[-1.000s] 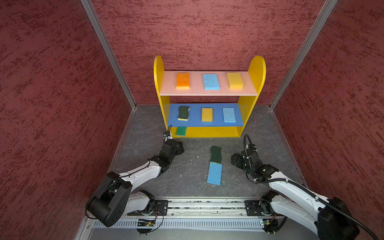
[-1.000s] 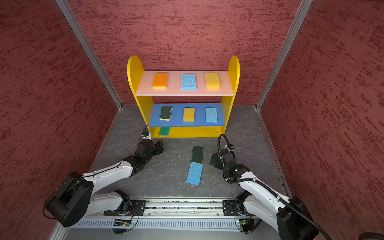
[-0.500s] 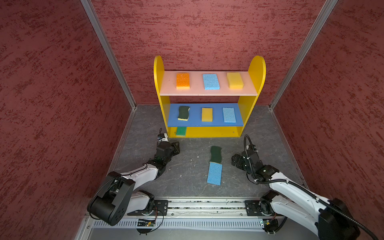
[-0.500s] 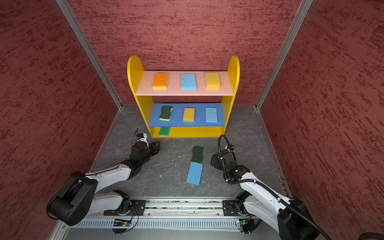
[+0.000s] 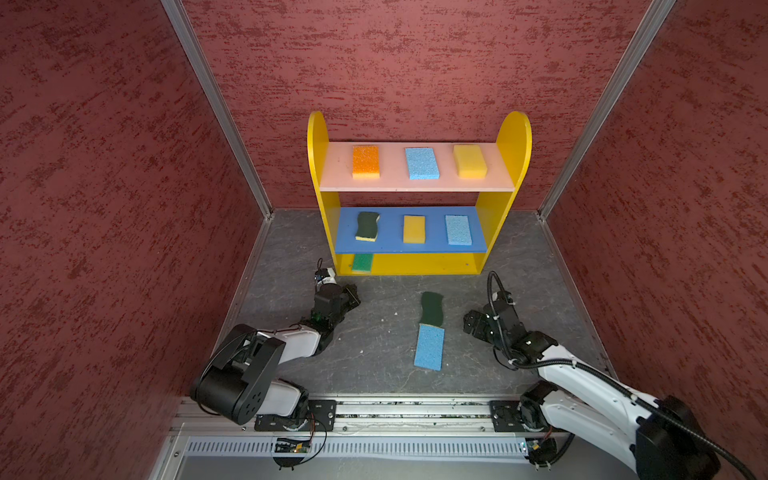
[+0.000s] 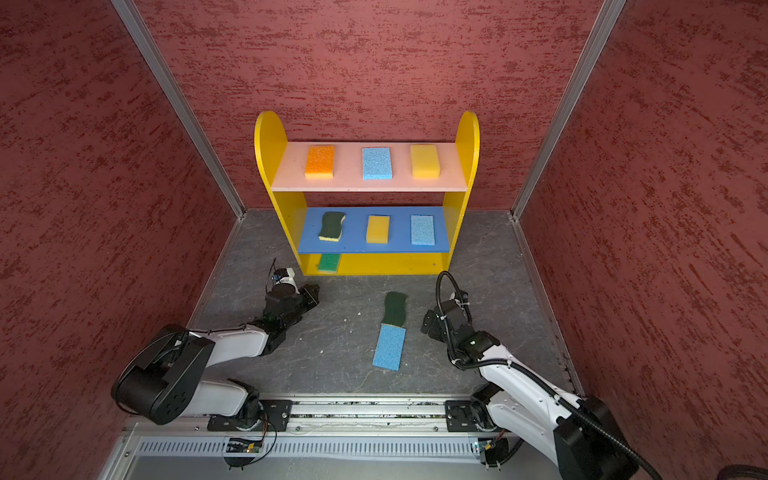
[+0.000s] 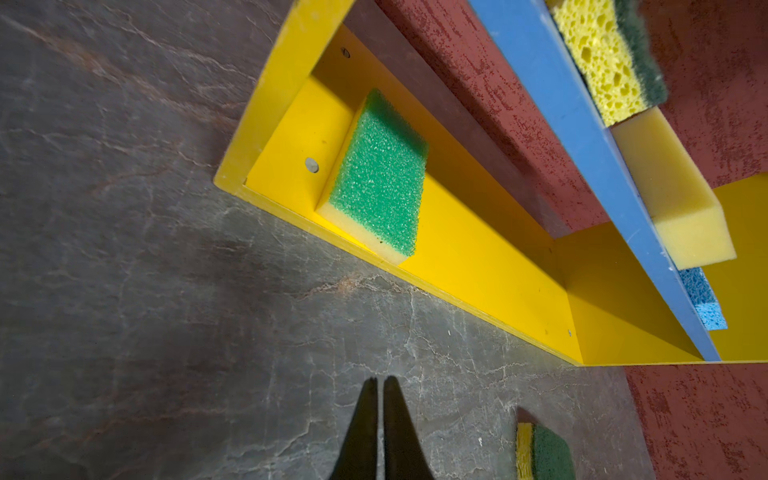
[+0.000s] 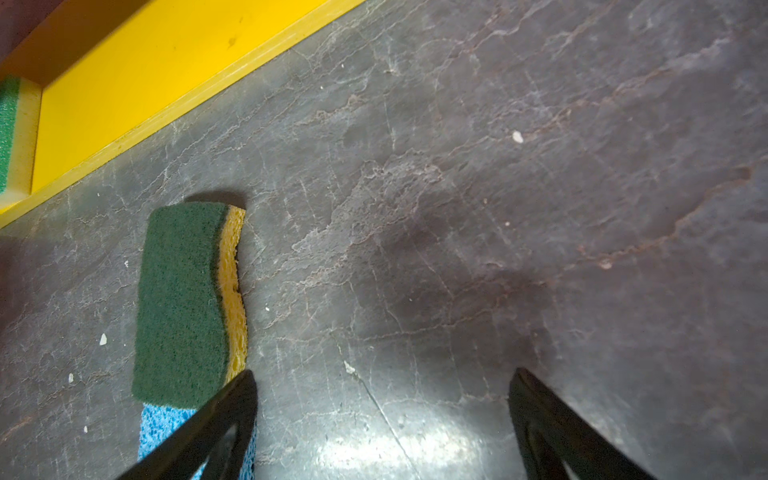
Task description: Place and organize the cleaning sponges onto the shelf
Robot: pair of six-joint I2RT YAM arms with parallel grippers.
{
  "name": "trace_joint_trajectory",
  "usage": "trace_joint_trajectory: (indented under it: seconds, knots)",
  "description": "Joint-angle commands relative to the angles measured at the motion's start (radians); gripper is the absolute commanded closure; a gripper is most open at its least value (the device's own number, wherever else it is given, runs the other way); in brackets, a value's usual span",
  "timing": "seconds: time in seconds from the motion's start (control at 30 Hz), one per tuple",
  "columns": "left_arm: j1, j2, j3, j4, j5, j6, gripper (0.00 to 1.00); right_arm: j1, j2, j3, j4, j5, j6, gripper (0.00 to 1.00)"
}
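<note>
Right gripper [image 8: 382, 372], spread and empty, has the wavy scourer [image 5: 431, 308] just to its left at the middle of the worktop [image 5: 374, 336], long axis toward the shelf [image 5: 513, 137]; my closed left gripper [image 7: 378, 379] is farther.

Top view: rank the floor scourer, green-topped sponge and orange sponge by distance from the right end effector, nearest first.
1. floor scourer: on the floor, just beside the right end effector.
2. green-topped sponge: left end of the shelf base.
3. orange sponge: left end of the pink top board.
</note>
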Motion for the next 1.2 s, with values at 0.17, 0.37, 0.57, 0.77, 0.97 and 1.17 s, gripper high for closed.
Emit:
trace_joint_trajectory:
  seconds: [0.17,0.37,0.57,0.77,0.97,1.17]
  knots:
    - [0.02,0.129,-0.008,0.179,0.01,-0.087,1.0,-0.004,0.007,-0.01,0.01,0.015,-0.009,0.05]
    - [0.028,0.23,-0.013,0.293,0.0,-0.155,1.0,-0.003,0.003,-0.01,0.0,0.027,-0.016,0.05]
    - [0.026,0.343,-0.016,0.42,-0.012,-0.217,1.0,-0.004,0.009,-0.013,0.007,0.037,-0.02,0.05]
    - [0.027,0.444,-0.003,0.514,-0.028,-0.27,1.0,-0.004,0.033,-0.008,0.019,0.035,-0.026,0.05]
    - [0.019,0.493,0.032,0.517,-0.039,-0.289,1.0,-0.004,0.044,-0.007,0.029,0.037,-0.029,0.05]
    - [0.015,0.499,0.069,0.473,-0.058,-0.32,1.0,-0.004,0.05,-0.001,0.031,0.041,-0.035,0.05]
